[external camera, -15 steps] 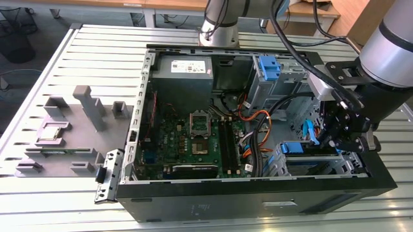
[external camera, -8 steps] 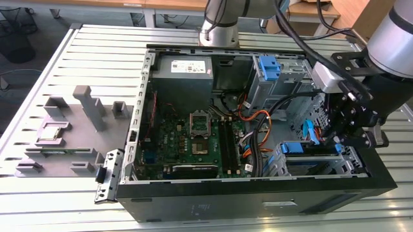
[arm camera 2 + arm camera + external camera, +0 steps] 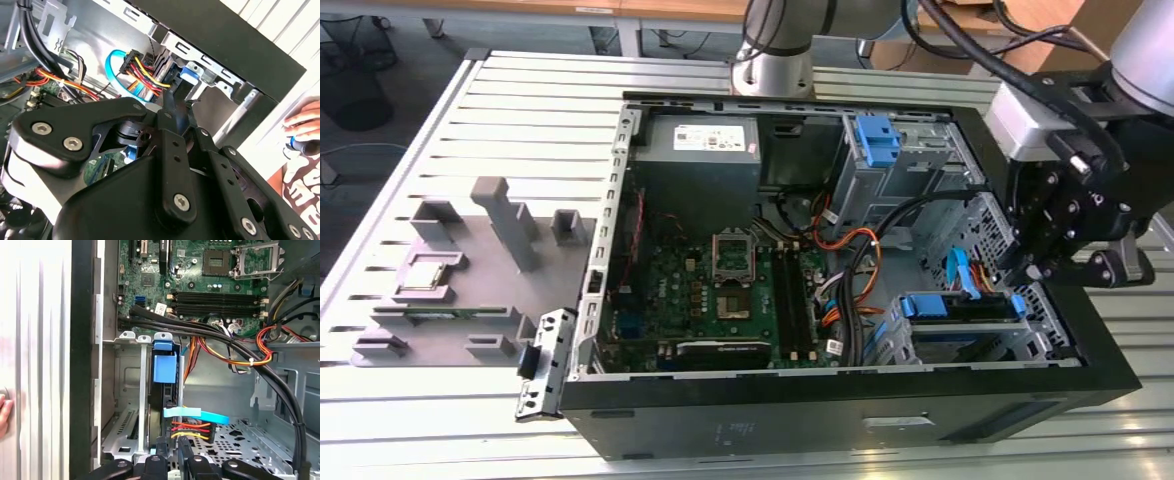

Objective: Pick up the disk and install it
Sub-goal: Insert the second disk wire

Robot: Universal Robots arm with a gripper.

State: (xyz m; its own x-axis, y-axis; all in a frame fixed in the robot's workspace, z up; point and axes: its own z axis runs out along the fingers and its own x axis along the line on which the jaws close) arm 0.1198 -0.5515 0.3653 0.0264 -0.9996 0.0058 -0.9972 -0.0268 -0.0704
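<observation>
Slatted metal bench top [image 3: 520, 110] carries an open black computer case [image 3: 854, 410] lying on its side, with a grey fixture block [image 3: 467, 260] standing on the bench at the exterior view's left. Inside the case, the green motherboard [image 3: 720, 290] occupies the middle, a grey power-supply box [image 3: 700, 150] sits at the far end, and a lone blue bracket [image 3: 874, 140] stands in the upper drive cage. The disk [image 3: 965, 306], recognisable by its bright blue carrier, sits in the lower drive bay at the case's corner toward the exterior view's right, seated edge-on in the slot; in the first wrist view the disk [image 3: 164, 370] stands upright in the metal cage, with a light-blue data cable [image 3: 197, 415] and red-yellow power leads [image 3: 190, 430] running to its end. The gripper [image 3: 1034, 272] hangs directly above that bay, just beside the disk's upper edge. In the first wrist view the fingertips [image 3: 182, 447] stand close together at the disk's near edge, and in the second wrist view the black linkage of the gripper [image 3: 172, 107] points into the same slot; whether the fingers pinch the carrier or merely rest against it cannot be told. A person's hand [image 3: 305, 122] shows outside the case wall in the second wrist view.
</observation>
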